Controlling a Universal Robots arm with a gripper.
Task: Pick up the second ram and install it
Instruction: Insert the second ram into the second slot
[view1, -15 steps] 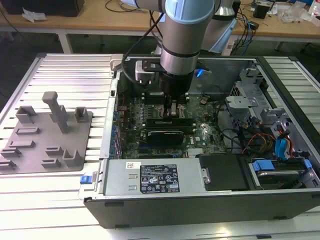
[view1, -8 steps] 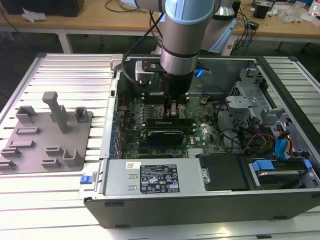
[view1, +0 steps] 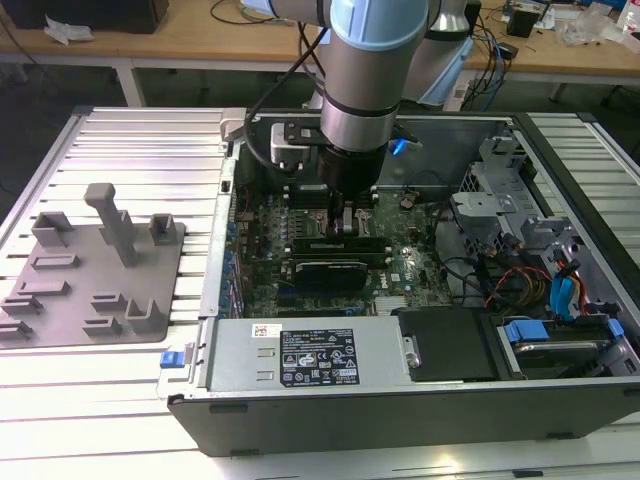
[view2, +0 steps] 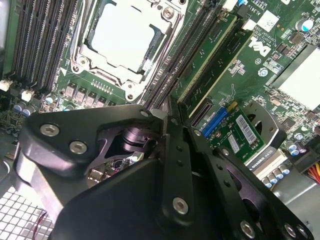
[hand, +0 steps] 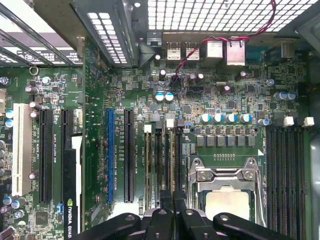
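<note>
Your gripper (view1: 350, 228) is low inside the open computer case (view1: 400, 410), over the memory slots of the motherboard (hand: 100, 100), just beside the CPU socket (hand: 225, 185). In the first wrist view its fingers (hand: 162, 215) sit close together with only a thin seam between them. You cannot tell whether that seam pinches anything.

The second ram (view2: 204, 61) stands on edge in a slot. It is the green stick nearer the socket, and it looks level along its length. It runs straight out from under the fingertips, and the tool sits over about the middle of it. Whether the tips touch its top edge is hidden from you. In the first wrist view the same stick shows as a thin pale line (hand: 170, 160) leading away from the seam.

Another green ram stick (view2: 231, 52) stands parallel to it, just beside it on the side away from the socket. A white latch (view2: 247, 22) closes that stick's far end.

In the exterior view, a grey holder tray (view1: 100, 260) lies on the slatted table (view1: 130, 140) at the exterior view's left of the case, well apart from the gripper.
</note>
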